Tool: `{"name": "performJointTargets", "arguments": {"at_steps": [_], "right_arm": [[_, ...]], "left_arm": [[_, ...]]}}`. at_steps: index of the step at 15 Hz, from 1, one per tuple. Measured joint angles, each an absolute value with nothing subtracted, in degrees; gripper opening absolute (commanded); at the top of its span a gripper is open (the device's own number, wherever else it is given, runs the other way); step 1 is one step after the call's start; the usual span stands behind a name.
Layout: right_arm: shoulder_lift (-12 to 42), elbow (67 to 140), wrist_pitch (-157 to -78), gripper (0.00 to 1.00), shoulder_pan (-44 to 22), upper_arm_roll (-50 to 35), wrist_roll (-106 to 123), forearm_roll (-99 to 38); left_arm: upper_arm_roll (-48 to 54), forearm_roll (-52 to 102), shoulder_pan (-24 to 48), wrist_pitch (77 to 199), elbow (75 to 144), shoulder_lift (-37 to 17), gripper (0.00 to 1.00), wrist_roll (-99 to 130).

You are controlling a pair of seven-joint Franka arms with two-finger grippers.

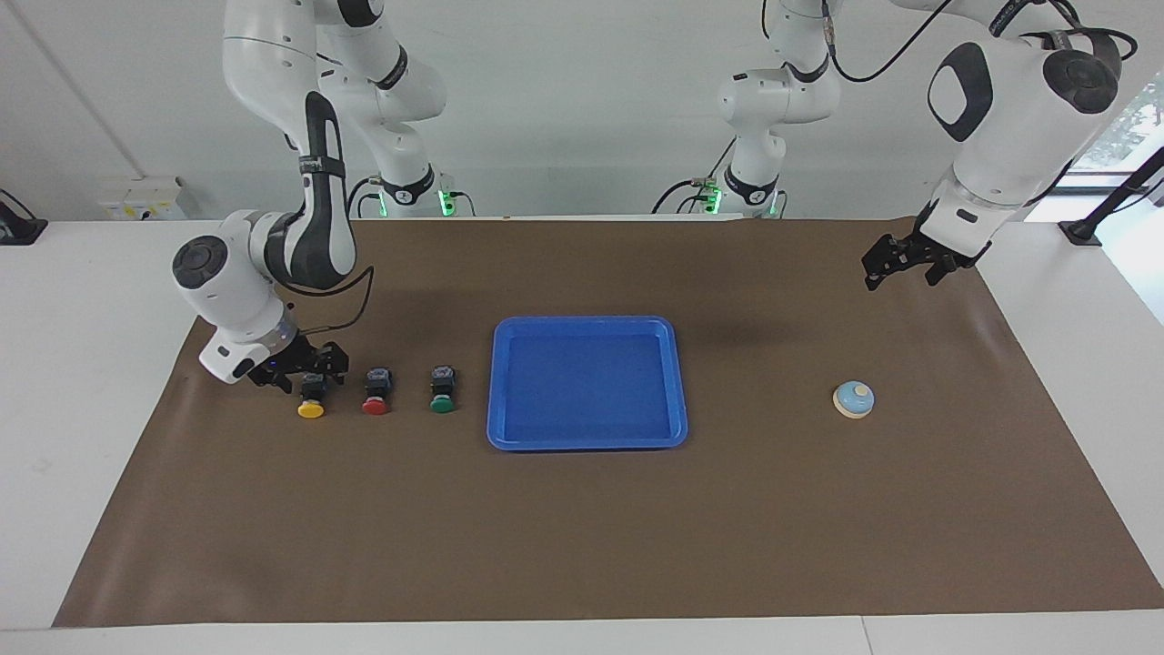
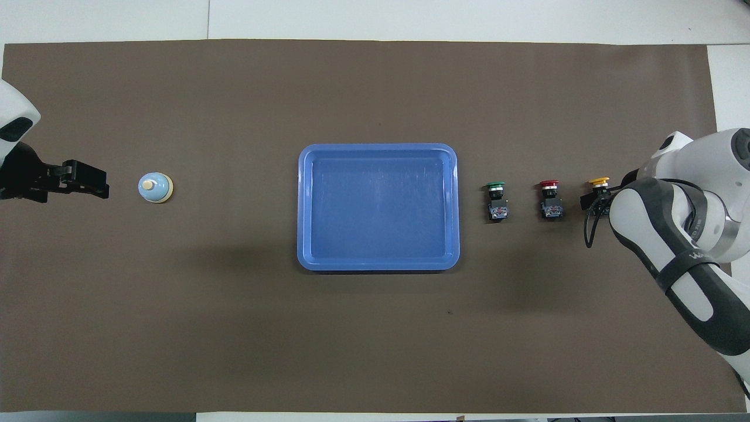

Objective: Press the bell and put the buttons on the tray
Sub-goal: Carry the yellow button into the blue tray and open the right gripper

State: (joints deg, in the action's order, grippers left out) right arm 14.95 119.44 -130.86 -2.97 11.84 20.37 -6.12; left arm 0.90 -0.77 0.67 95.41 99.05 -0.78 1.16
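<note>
The blue tray (image 1: 496, 382) lies empty mid-table; it also shows in the overhead view (image 2: 378, 265). Three buttons lie in a row toward the right arm's end: green (image 1: 442, 389), red (image 1: 376, 392), yellow (image 1: 311, 398). My right gripper (image 1: 309, 375) is down at the yellow button, fingers spread on either side of its black body, which rests on the mat. In the overhead view the right arm hides only part of the yellow button (image 2: 599, 183). The bell (image 1: 854, 399) stands toward the left arm's end. My left gripper (image 1: 905, 271) hangs open in the air, off to the bell's side (image 2: 155, 187).
A brown mat (image 1: 582, 546) covers the white table (image 1: 91, 364). The red button (image 2: 550, 199) and green button (image 2: 496, 201) lie between the yellow one and the tray.
</note>
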Motion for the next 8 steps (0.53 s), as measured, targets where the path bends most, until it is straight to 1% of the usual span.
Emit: {"name": "performJointTargets", "arguments": {"at_steps": [2,3,8], "right_arm": [[15.02,119.44,-130.87,0.07,-2.91,11.84,20.29,-6.16],[15.02,119.44,-130.87,0.00,-2.89,11.84,20.11,-6.21],[14.99,118.66,-130.48,0.00,-2.95,11.79,19.43,-6.38]], "left_arm": [[0.90,-0.77,0.67,95.41,99.05,-0.78,1.00,1.16],[0.90,-0.77,0.67,95.41,99.05,-0.78,1.00,1.16],[0.90,-0.77,0.67,95.41,99.05,-0.78,1.00,1.16]]}}
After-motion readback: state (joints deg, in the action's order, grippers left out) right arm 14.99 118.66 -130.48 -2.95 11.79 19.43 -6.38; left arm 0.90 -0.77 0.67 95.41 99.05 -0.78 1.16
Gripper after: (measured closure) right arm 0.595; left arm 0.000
